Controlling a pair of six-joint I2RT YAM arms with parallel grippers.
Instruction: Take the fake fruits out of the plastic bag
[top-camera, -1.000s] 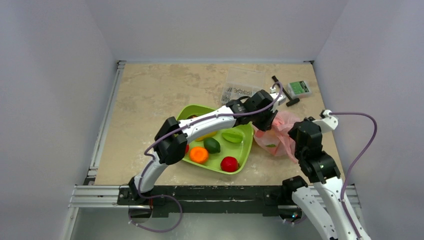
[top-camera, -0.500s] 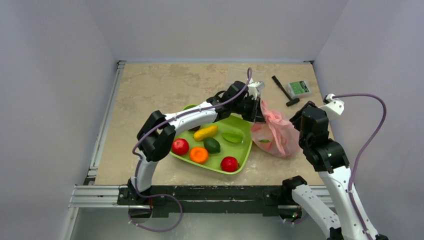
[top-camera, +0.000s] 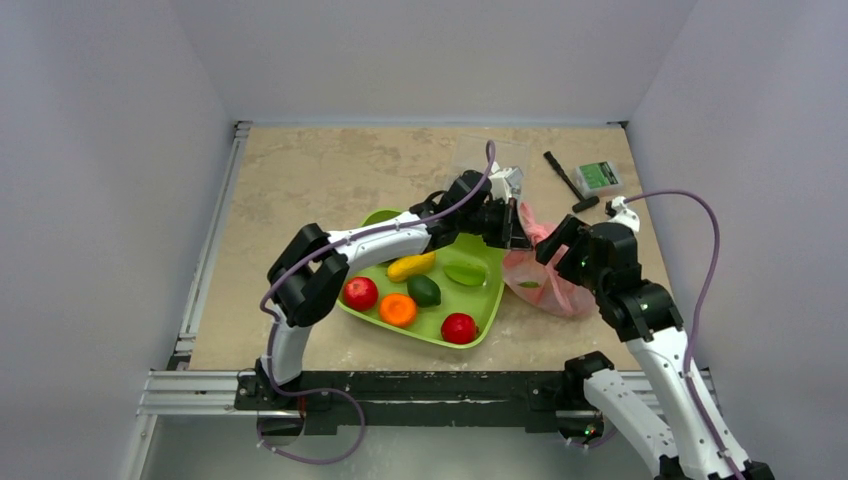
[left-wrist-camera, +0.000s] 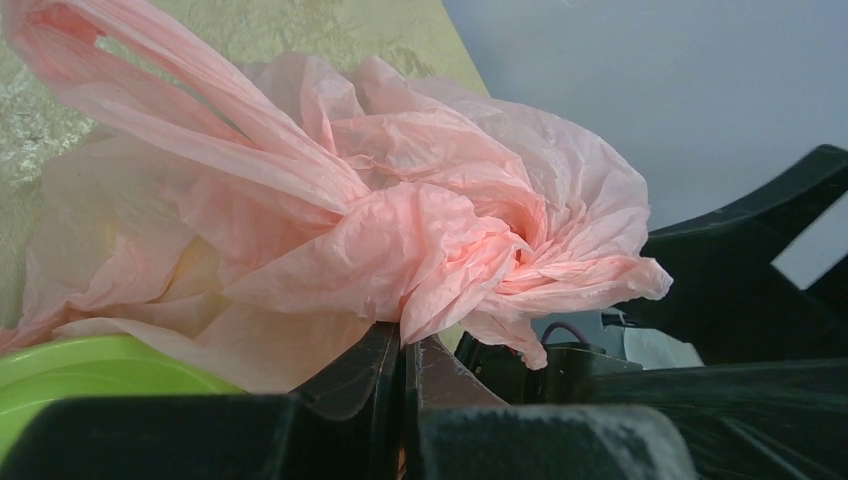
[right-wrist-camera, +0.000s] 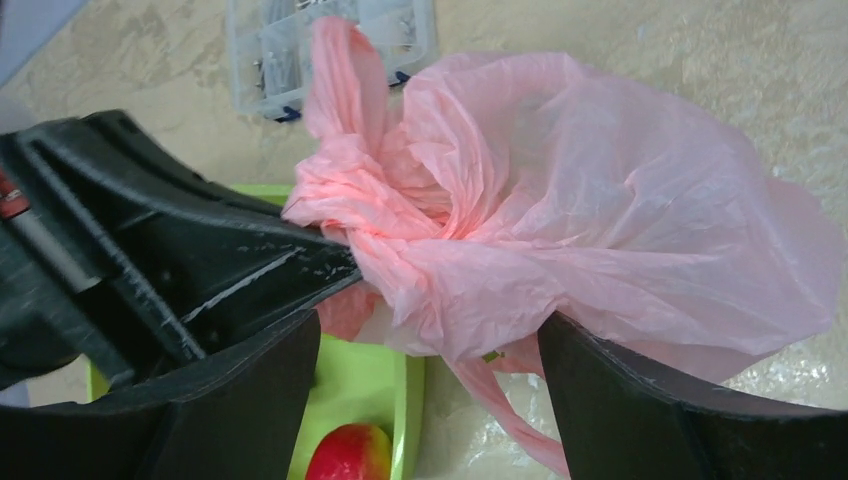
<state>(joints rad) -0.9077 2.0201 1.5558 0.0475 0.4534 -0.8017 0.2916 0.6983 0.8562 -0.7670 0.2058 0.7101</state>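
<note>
- Broadly, the desk (top-camera: 300, 190) carries everything, and the work sits toward its right half, where both arms can reach.
- Next, the green tray (top-camera: 488, 300) lies just left of the bag. It looks like the drop-off place, near enough that a lifted fruit needs only a short carry.
- Then the plastic bag (top-camera: 548, 290) rests on the desk against the tray's right edge, crumpled. Its top is gathered into a knot-like bunch (left-wrist-camera: 400, 220), so its mouth appears closed.
- Behind it, a clear parts box (right-wrist-camera: 290, 50) stands apart from the bag and plays no role.
- Notably, the left claw (left-wrist-camera: 405, 345) is clamped on a twist of the bag's film near the top. This probably anchors the thin plastic so it cannot slide while the other arm works.
- Meanwhile, the right claw (right-wrist-camera: 428, 325) stands wide, one finger on either side of the bag's near edge, gripping nothing. I judge it is lining up to take a second fold and pull the mouth apart.
- Already in the tray are loose fruits, among them a red fruit (top-camera: 459, 327) and an orange fruit (top-camera: 398, 309); these probably belong to the task.
- Lastly, the fake fruits in view are in the tray: only a green patch (top-camera: 531, 285) shows through the bag's film, and any others inside cannot be made out.
</note>
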